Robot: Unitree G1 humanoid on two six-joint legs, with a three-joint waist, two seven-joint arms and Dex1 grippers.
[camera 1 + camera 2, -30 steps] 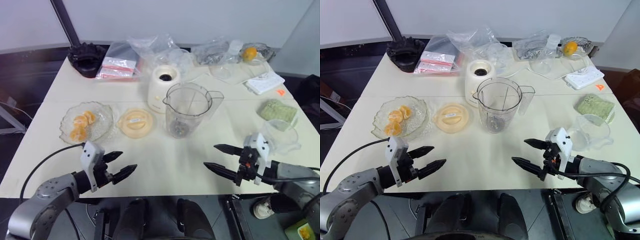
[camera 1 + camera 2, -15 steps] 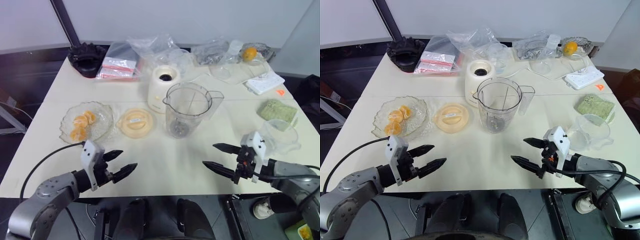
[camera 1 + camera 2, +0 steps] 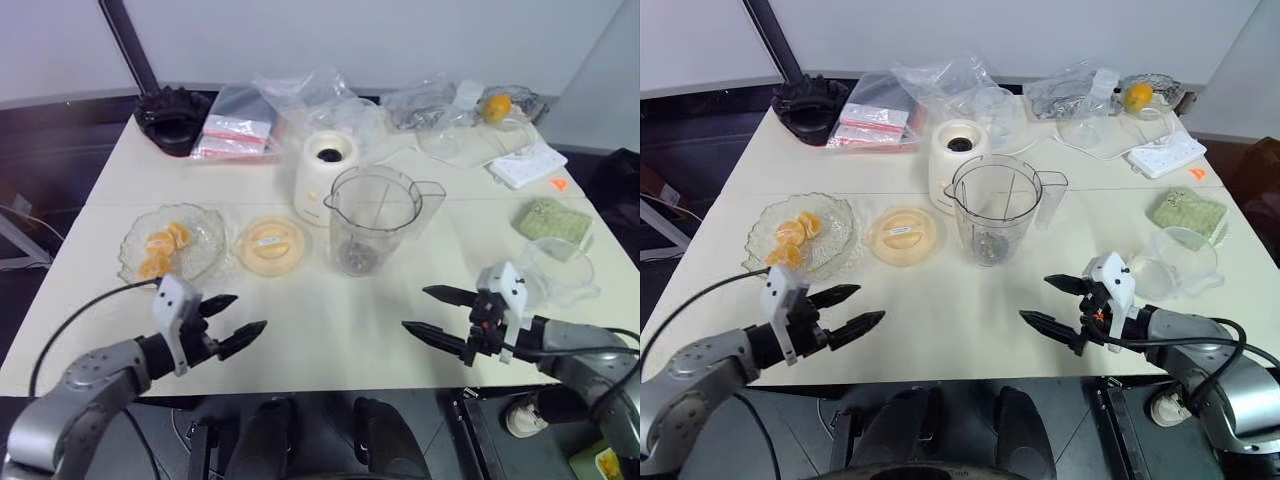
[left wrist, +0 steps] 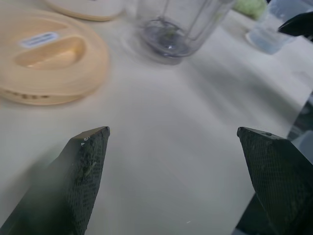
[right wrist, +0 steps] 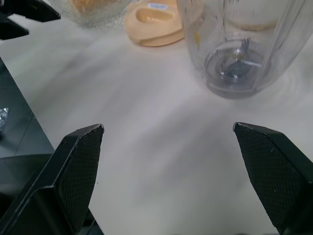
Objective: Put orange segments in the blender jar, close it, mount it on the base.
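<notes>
Several orange segments lie in a glass dish on the left of the table. The clear blender jar stands upright and empty at the middle, its handle to the right and its blades visible at the bottom. Just behind it sits the cream base with a dark socket on top. A cream lid lies flat between dish and jar. My left gripper hovers open near the front edge, below the dish. My right gripper hovers open at the front right, empty.
A black toothed ring sits at the back left, with plastic bags beside it. A wrapped whole orange and a white power strip lie at the back right. A green sponge and a small clear cup are on the right.
My left gripper has shifted a little to the left along the front edge, still open. The right gripper holds its place.
</notes>
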